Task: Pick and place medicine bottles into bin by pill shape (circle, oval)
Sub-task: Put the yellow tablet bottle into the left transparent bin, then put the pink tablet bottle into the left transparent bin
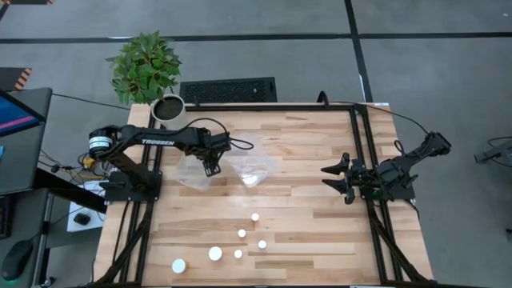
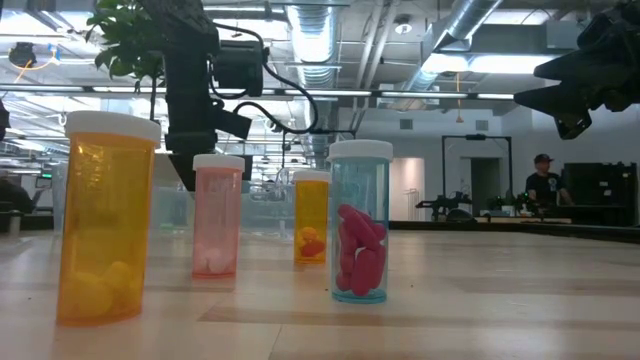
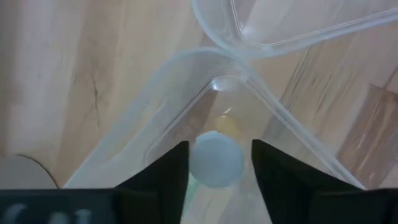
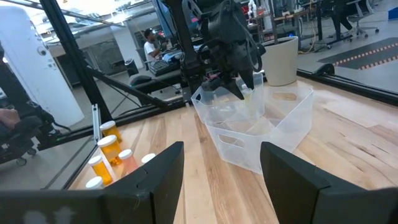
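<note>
My left gripper point(image 1: 210, 166) points down over the left of two clear plastic bins point(image 1: 193, 174), shut on a white-capped, yellowish medicine bottle point(image 3: 216, 159) above the bin's corner. It also shows in the right wrist view point(image 4: 247, 93). Several white-capped bottles point(image 1: 241, 234) stand upright on the table's near part. In the low view they show as an orange one point(image 2: 104, 220), a pink one point(image 2: 218, 215), a second orange one point(image 2: 311, 216) and a blue one with pink oval pills point(image 2: 360, 222). My right gripper point(image 1: 339, 178) is open and empty at the table's right edge. My left gripper pinches the bottle at its cap end point(image 3: 198, 163) between its two fingers point(image 3: 166, 180), coming from above and pointing down. The bottle hangs upright below the fingers, cap up, its yellowish body point(image 3: 226, 126) inside the left bin's walls. Whether its base touches the bin floor, I cannot tell.
The second clear bin point(image 1: 253, 170) touches the first on its right. A white plant pot point(image 1: 168, 108) with a green plant stands at the table's far left corner. A black frame rail point(image 1: 362, 160) runs along the right side. Bare wood lies between bins and bottles.
</note>
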`<state>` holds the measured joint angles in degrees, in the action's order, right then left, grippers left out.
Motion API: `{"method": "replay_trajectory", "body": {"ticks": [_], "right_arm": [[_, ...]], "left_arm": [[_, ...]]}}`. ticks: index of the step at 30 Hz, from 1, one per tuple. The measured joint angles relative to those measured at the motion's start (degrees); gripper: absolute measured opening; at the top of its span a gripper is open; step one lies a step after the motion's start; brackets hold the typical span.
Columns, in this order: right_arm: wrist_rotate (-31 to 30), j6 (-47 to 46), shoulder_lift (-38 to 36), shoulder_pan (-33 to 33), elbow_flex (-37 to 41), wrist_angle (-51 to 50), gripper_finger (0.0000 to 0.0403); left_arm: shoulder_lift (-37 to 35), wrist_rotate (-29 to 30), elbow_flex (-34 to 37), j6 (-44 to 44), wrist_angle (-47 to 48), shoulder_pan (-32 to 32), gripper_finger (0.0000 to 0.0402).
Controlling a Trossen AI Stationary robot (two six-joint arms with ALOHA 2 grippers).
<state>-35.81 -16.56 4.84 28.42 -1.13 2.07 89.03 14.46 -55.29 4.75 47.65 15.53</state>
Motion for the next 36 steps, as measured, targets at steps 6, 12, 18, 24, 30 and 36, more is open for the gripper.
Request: {"method": "replay_trajectory", "body": {"ticks": [6,12,18,24,30,36], "right_arm": [[0.0,0.0,0.0,0.0,0.0,0.0,0.0226],[0.0,0.0,0.0,0.0,0.0,0.0,0.0226],[0.0,0.0,0.0,0.0,0.0,0.0,0.0226],[0.0,0.0,0.0,0.0,0.0,0.0,0.0226],[0.0,0.0,0.0,0.0,0.0,0.0,0.0226],[0.0,0.0,0.0,0.0,0.0,0.0,0.0226]], "left_arm": [[0.0,1.4,-0.1,0.0,0.3,0.0,0.0234],[0.0,2.0,-1.8,0.3,2.4,0.0,0.0251],[0.0,2.4,-5.0,0.3,5.5,0.0,0.025],[0.0,2.5,-9.2,0.4,9.7,-0.4,0.025],[0.0,2.4,-13.8,0.3,12.5,-2.2,0.025],[0.0,-1.2,-18.6,0.1,13.0,-5.3,0.025]]}}
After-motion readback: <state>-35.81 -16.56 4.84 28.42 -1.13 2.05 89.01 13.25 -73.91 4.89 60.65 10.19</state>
